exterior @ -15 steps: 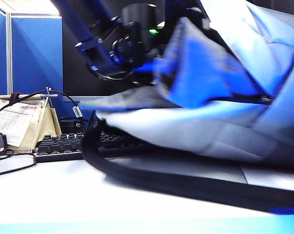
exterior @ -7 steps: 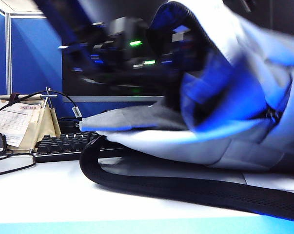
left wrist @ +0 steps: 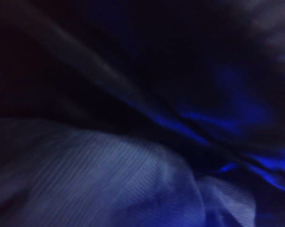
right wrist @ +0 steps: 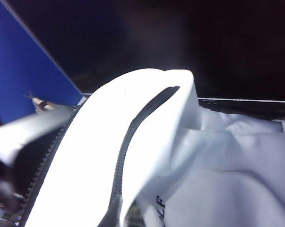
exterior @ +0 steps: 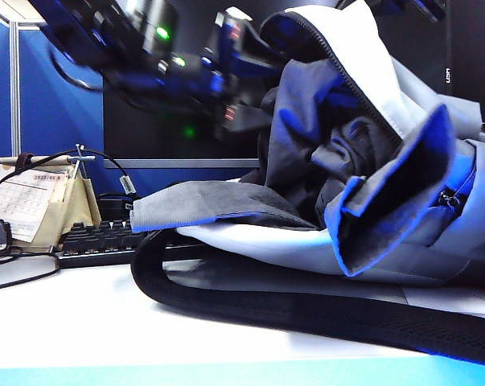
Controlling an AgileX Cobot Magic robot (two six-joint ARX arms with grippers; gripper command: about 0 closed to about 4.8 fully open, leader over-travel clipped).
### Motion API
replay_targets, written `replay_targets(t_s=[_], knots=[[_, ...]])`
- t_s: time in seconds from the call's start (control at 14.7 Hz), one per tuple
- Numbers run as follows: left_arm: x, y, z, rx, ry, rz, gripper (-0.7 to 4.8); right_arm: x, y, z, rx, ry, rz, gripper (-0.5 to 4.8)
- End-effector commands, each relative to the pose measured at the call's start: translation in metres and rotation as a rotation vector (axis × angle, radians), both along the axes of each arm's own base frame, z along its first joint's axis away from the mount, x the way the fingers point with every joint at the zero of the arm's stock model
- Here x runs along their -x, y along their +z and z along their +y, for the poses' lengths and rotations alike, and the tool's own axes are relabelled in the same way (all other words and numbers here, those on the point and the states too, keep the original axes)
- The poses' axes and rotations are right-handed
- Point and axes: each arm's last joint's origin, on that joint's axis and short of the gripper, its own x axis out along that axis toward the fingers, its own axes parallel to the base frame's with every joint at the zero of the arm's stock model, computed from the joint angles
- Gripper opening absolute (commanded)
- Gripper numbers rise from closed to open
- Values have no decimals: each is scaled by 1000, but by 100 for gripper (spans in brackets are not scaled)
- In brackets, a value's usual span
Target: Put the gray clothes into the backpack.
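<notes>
"LF" on backpack (right wrist: 237, 189) fabric

A: How much of the left gripper (exterior: 236, 121) shows in the exterior view?
B: Only a motion-blurred dark mass with green lights; its jaws can't be made out. The left wrist view is dark and smeared: ribbed cloth and blue streaks, nothing sharper.
A: And the right gripper?
B: Its fingers appear in no picture. At the top edge the arm is cut off.
A: The backpack (exterior: 435, 233)?
B: Cut off at the right edge, and its inside is mostly hidden by the clothes (exterior: 322, 153). The printing on it in the right wrist view is cropped, only "LF" readable.
</notes>
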Motion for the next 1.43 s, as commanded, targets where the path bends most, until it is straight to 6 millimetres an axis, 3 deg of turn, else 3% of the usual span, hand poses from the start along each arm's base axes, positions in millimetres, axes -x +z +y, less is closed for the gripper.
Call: replay_targets(t_s=[0.07,0.27,0.48,0.68,0.88,0.95,1.02,1.09,1.22,1.43], knots=[[2,18,22,-27,52,-25,479,-8,0,4,-13,23,-33,-6],[7,44,62,-100,193,-108,479,-15,-9,9,-17,77,1,-6],[17,77,97,-86,288,-174,479,-25,-30,20,-43,245,98,-7],[37,114,116,-54,335,-270,479,-31,-62,56,10,380,182,-7],[65,148,125,-19,357,-362,479,-39,-110,90,92,427,313,-5],[75,158,127,-5,361,-383,479,-43,-130,95,137,390,377,49],[87,169,130,5,373,-413,479,-47,-146,97,150,396,432,237],[98,178,132,14,374,-440,479,-48,-149,97,135,421,447,466],[117,194,136,25,405,-496,479,-40,-122,94,84,473,371,479],[145,210,143,25,454,-523,479,-1,-39,72,27,460,120,479]])
